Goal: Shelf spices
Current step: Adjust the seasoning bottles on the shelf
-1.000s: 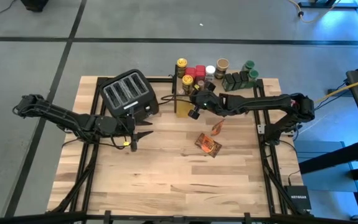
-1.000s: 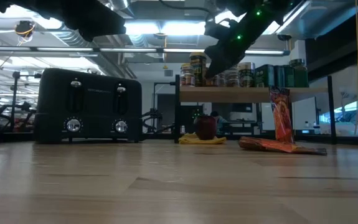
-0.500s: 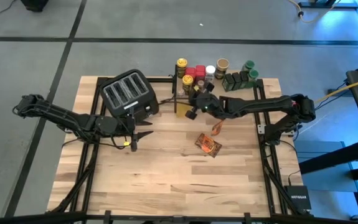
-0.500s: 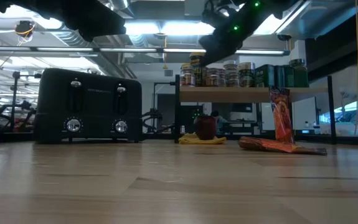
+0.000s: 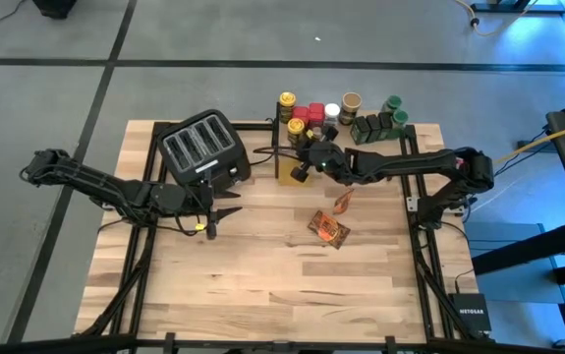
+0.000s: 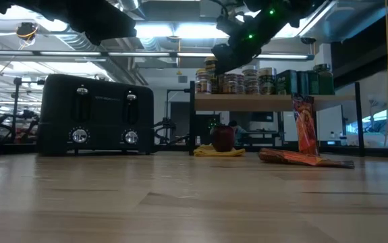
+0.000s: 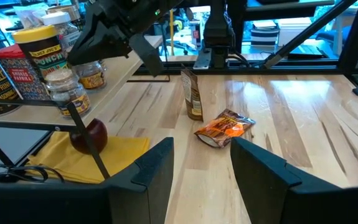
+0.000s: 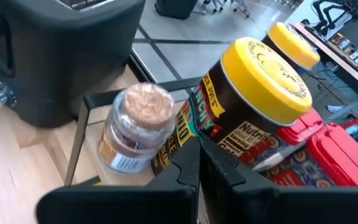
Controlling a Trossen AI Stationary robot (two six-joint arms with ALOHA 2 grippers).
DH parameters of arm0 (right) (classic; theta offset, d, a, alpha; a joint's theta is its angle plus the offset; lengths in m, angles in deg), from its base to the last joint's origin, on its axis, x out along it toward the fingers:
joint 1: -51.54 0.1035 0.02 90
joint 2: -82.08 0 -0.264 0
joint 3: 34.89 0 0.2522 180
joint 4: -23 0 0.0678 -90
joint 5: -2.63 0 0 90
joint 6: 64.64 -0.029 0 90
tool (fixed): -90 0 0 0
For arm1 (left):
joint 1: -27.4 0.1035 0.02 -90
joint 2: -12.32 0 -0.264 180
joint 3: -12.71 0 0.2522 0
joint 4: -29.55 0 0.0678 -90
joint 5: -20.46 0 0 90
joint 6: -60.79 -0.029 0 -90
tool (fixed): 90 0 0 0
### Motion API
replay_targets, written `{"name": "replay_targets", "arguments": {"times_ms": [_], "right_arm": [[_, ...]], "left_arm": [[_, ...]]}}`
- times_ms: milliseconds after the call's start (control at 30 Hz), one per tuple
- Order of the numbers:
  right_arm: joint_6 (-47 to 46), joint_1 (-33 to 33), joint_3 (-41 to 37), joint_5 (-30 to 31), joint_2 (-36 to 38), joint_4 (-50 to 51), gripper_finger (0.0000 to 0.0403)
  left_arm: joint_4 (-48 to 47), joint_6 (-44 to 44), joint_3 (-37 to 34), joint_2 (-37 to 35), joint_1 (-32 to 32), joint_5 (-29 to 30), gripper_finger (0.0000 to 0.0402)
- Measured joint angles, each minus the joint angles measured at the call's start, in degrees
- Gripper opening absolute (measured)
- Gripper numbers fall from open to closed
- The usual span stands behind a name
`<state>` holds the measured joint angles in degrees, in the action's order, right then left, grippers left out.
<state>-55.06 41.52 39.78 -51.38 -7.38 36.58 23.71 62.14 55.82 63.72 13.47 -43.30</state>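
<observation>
Crowded shelf (image 6: 274,102), little room to spare

Right gripper (image 5: 301,173), fingers shut and empty, could topple the yellow-lidded jar (image 8: 253,106); left gripper (image 5: 215,210) half open, idle.

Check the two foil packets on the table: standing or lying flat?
One of each. One foil packet stands upright on the table; the other lies flat on the tabletop beside it, apart from the shelf.
</observation>
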Motion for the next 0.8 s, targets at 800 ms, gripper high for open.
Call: {"name": "replay_targets", "arguments": {"times_ms": [800], "right_arm": [[2.9, -2.9, 0.0, -3.7, -1.2, -8.7, 0.0012]], "left_arm": [[0.0, -0.2, 0.0, 0.0, 0.0, 0.0, 0.0153]]}}
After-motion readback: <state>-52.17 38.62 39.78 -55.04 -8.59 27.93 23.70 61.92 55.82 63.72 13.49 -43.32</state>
